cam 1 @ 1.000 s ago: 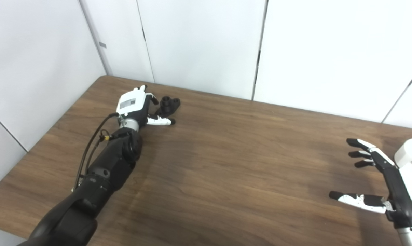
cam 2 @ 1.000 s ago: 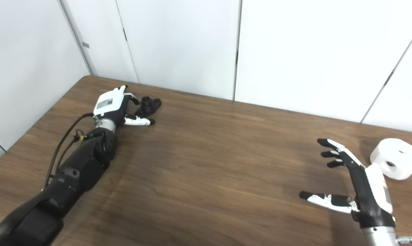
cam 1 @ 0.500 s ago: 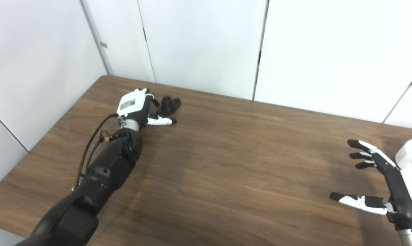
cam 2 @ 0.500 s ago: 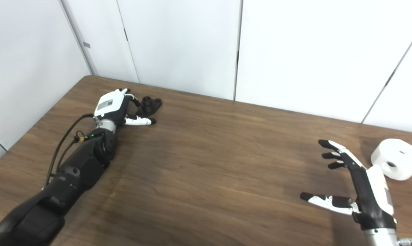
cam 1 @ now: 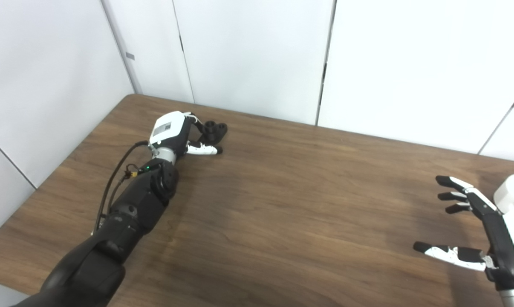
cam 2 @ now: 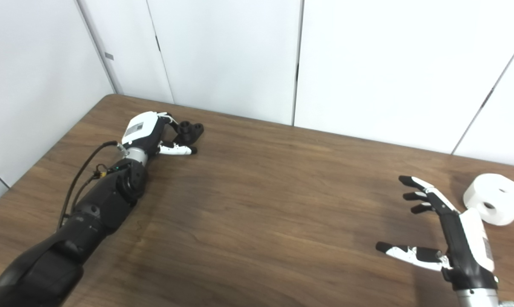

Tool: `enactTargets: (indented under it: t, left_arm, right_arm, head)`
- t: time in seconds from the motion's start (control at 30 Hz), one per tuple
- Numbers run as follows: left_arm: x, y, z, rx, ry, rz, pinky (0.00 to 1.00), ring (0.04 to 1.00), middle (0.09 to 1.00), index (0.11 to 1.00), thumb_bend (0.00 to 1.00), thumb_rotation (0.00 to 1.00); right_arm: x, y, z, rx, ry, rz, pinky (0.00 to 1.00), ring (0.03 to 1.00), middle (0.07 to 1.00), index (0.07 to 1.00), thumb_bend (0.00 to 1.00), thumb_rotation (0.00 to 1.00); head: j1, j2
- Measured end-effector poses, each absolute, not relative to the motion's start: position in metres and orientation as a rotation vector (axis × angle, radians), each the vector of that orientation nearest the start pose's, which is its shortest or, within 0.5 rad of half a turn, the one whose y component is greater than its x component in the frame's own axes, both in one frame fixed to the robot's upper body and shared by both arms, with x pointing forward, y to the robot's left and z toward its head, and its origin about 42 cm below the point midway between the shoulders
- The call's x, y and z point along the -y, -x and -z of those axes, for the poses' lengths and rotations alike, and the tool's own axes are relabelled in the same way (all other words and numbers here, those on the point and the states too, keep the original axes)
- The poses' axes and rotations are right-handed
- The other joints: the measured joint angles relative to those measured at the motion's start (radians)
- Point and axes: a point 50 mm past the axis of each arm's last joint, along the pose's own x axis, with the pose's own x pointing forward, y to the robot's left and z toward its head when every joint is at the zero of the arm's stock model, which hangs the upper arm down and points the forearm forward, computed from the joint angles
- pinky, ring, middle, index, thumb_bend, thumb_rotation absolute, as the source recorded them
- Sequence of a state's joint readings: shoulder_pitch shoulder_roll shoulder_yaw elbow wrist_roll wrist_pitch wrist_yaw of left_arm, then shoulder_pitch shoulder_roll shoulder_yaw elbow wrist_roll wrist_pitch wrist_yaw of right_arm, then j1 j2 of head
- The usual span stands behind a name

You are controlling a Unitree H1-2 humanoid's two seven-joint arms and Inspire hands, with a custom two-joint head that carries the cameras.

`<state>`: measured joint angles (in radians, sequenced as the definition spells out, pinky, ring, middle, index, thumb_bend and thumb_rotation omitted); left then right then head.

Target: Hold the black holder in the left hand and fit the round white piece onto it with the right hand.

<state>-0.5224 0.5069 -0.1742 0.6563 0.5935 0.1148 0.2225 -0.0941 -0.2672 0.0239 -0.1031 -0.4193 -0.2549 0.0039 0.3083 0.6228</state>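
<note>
The black holder [cam 1: 215, 129] lies on the wooden table [cam 1: 282, 204] at the far left, close to the back edge. My left hand [cam 1: 174, 133] sits right against it. Its fingers curl onto the holder's left side and its thumb stretches along the table in front of the holder, so the hand is not clasped around it. The round white piece [cam 2: 496, 198], a thick ring with a hole, rests at the far right of the table. My right hand [cam 2: 449, 232] hovers just left of the piece, open, with fingers spread and thumb out, not touching it.
White wall panels [cam 1: 257, 55] stand directly behind the table's back edge, near the holder. The table's left edge [cam 1: 69, 153] runs diagonally beside my left arm. A black cable [cam 1: 114, 179] loops along the left forearm.
My left hand has slid forward and right, and its fingers have curled onto the holder. The right hand has dropped slightly and stayed spread. The holder and white piece have not moved.
</note>
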Motion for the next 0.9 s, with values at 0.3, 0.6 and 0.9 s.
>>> enactTargets:
  t: [0.3, 0.6, 0.9]
  left_arm:
    - [-0.3851, -0.4436, -0.1489, -0.13, -1.194, -0.217, 0.78, 0.946, 0.904, 0.617, 0.82, 0.28]
    - [-0.385, -0.4441, -0.1487, -0.129, -1.185, -0.213, 0.79, 0.933, 0.886, 0.551, 0.82, 0.19]
    - [-0.3828, -0.4441, -0.1477, -0.117, -1.162, -0.196, 0.84, 0.904, 0.817, 0.478, 0.52, 0.07]
  right_arm:
    - [0.2669, -0.3052, -0.178, 0.451, 0.686, -0.092, 0.57, 0.701, 0.799, 0.788, 0.73, 0.0]
    - [0.2714, -0.3052, -0.1789, 0.449, 0.702, -0.093, 0.56, 0.69, 0.795, 0.785, 0.73, 0.0]
    - [0.2721, -0.3038, -0.1775, 0.444, 0.702, -0.093, 0.56, 0.686, 0.8, 0.791, 0.71, 0.0]
  head:
    - [-0.003, 0.005]
    - [-0.005, 0.012]
    - [-0.002, 0.017]
